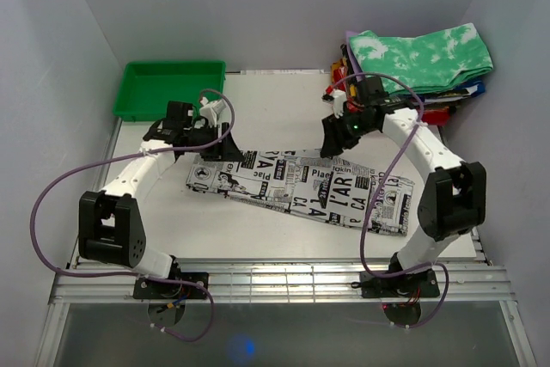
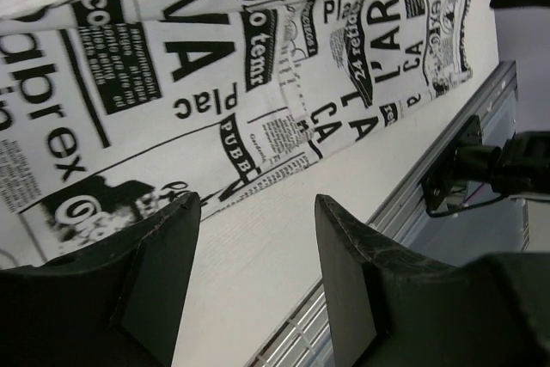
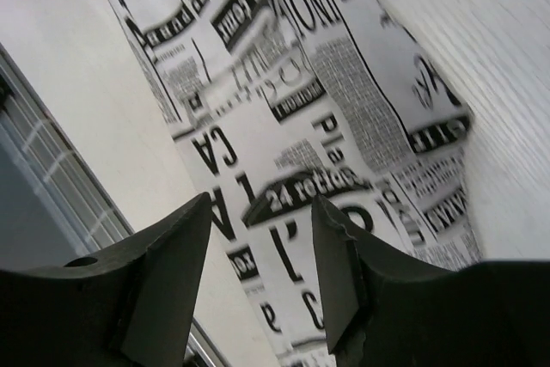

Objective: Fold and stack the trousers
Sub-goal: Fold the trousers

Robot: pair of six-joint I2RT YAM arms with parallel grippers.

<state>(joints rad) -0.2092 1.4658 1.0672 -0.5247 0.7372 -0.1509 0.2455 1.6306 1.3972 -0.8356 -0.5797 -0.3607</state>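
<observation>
between pale walls [image 1: 77,40], trousers [image 1: 301,186] on white table [image 1: 284,118]

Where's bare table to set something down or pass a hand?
Bare table runs along the far edge between the green bin and the clothes stack. A second strip lies between the trousers and the near rail. Crowded: the far right by that stack, and the trousers' left end under the left arm.

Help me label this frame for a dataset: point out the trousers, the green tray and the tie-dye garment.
trousers [image 1: 301,185], top external view, middle of the long printed strip.
green tray [image 1: 172,92], top external view, its bare floor.
tie-dye garment [image 1: 421,56], top external view, top face of the fold.
</observation>
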